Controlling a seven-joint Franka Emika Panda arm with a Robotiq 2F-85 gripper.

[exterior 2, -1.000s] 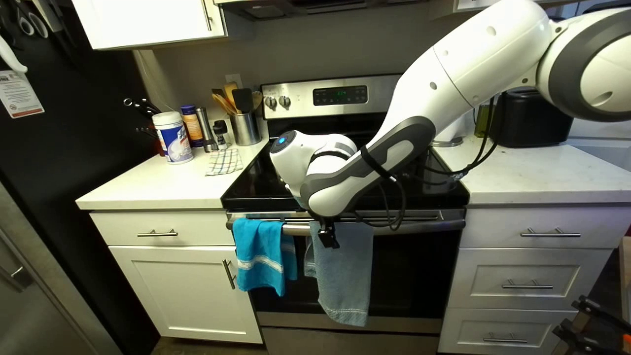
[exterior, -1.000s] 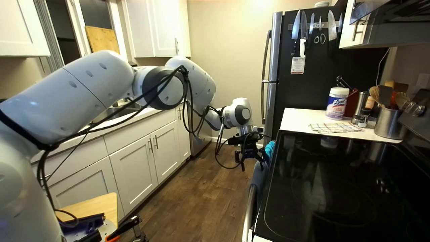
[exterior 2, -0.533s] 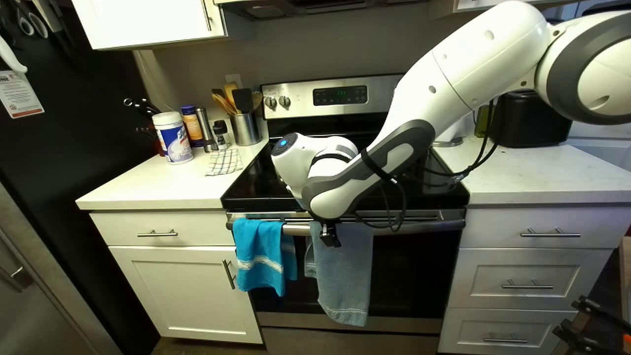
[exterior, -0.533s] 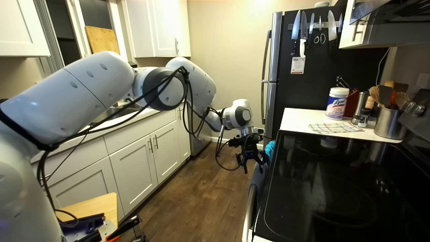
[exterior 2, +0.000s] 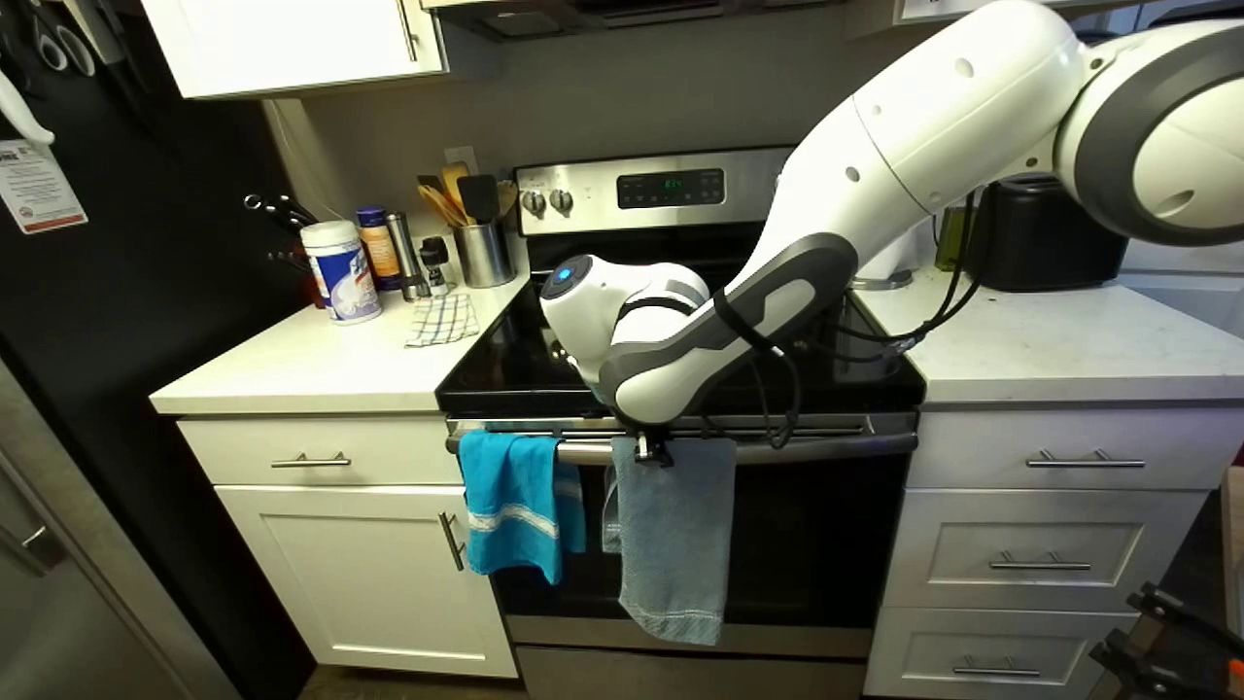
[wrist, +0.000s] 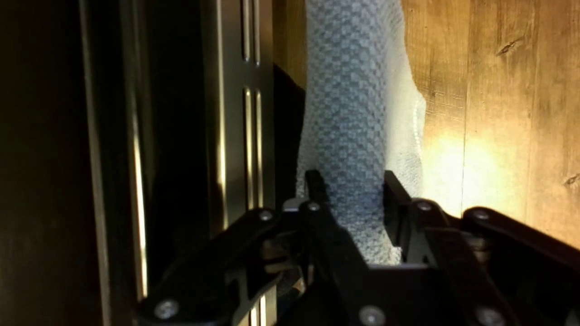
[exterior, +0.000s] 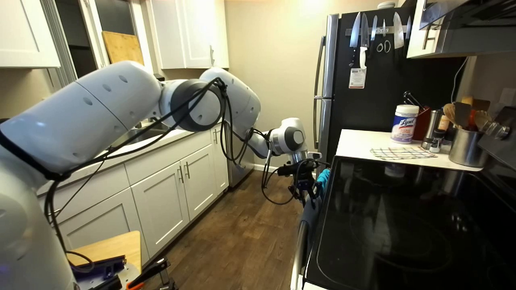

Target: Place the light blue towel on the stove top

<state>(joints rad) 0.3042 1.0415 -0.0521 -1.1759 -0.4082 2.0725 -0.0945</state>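
Pointing down over the oven handle (exterior 2: 826, 449), the pincer (wrist: 351, 177) has one of its fingers (wrist: 395, 195) on the room side of the light blue towel (exterior 2: 680, 544) and its mate on the side toward the stove top (exterior: 387, 225), a straddle likely meant to catch the fold. The towel passes between them there and hangs below the pincer; the handle bears its weight, which puts that fold up within reach. The fingers stand partly apart with towel filling the gap, but whether they squeeze it or merely flank it I can't say. Since the handle probably runs under the fold, a firm squeeze might clamp both together and make the towel hard to free. The stove top lies just beyond the pincer and higher than its tips, so a lift clear of the handle, then a move inward, seems called for. Beside the pincer a brighter blue towel (exterior 2: 513, 491) drapes over the same handle, apart from the fingers.
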